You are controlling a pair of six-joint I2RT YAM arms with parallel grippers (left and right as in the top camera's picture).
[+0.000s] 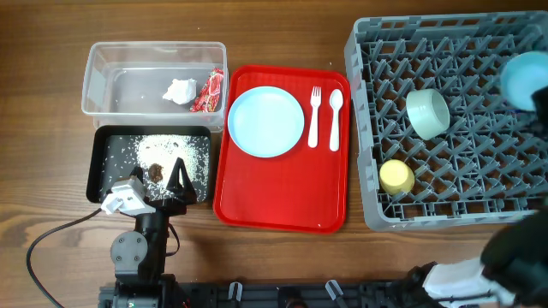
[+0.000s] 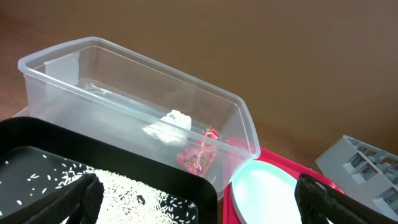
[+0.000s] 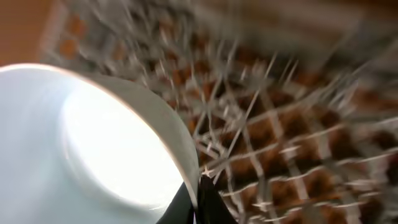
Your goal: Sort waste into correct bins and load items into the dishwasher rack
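Grey dishwasher rack (image 1: 479, 94) on wood-grain table (image 1: 43, 128)

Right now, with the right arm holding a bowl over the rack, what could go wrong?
1. The right gripper pinches the pale blue bowl at one spot on its rim, and looks blurred; it might slip onto the dishwasher rack.
2. The mint green bowl lies tilted on the pegs nearby and could get knocked.
3. The left gripper hangs open over the black tray; a sweep may scatter the rice.
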